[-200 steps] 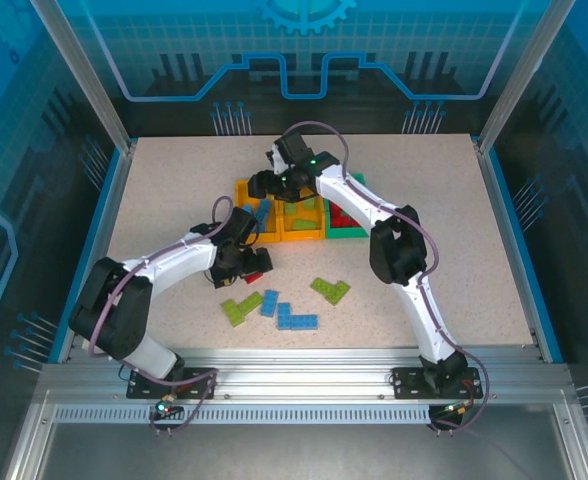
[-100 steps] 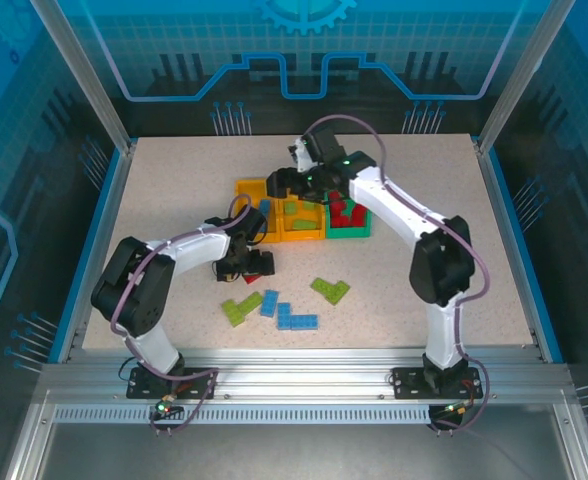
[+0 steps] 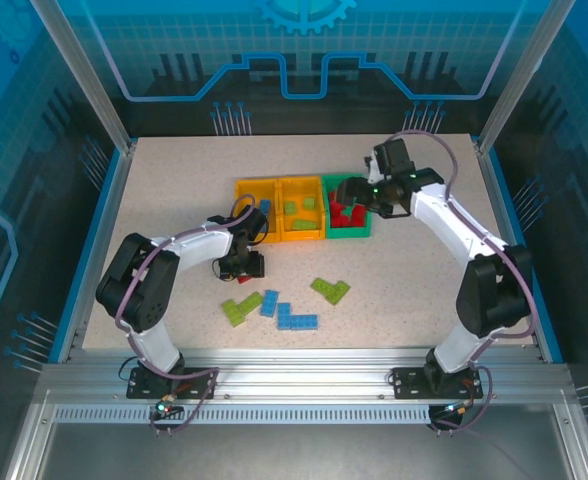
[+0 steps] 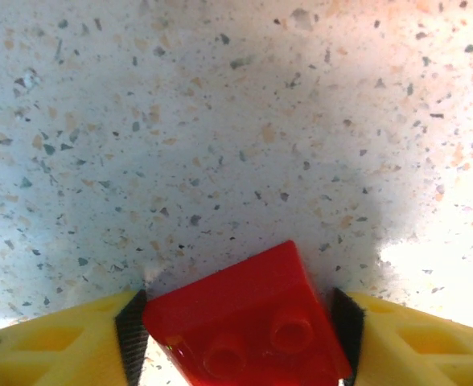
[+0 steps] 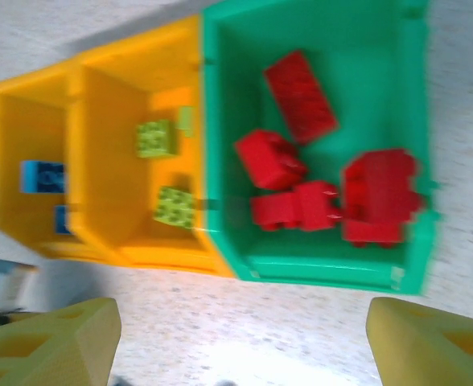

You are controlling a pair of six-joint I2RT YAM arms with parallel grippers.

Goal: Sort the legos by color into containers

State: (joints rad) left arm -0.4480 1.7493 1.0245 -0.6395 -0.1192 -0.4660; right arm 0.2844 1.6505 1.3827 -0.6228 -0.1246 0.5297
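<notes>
The left fingers (image 4: 51, 346) were closed on a red brick (image 4: 248, 322), their black pads pressed against its two sides. Whether the brick was resting on the speckled tabletop (image 3: 424, 270) or held just off it could not be told. The right fingers (image 5: 51, 346) were spread wide with nothing between them, held above the green bin (image 5: 325, 269).

At least four red bricks (image 5: 301, 96) were seen in that bin. Three lime green bricks (image 5: 156, 138) lay in the middle orange-yellow bin (image 5: 112, 185), and two blue pieces (image 5: 42, 177) in the end orange-yellow bin (image 5: 7, 145).

Four loose bricks were counted between the left fingers and the arm bases: a lime green L-shape (image 3: 239, 308), a blue brick (image 3: 269, 303), a second blue brick (image 3: 297, 319) and a second lime green brick (image 3: 331, 290).

Open tabletop was left to the right of the green bin and behind the row, out to the blue rim (image 3: 511, 235).
</notes>
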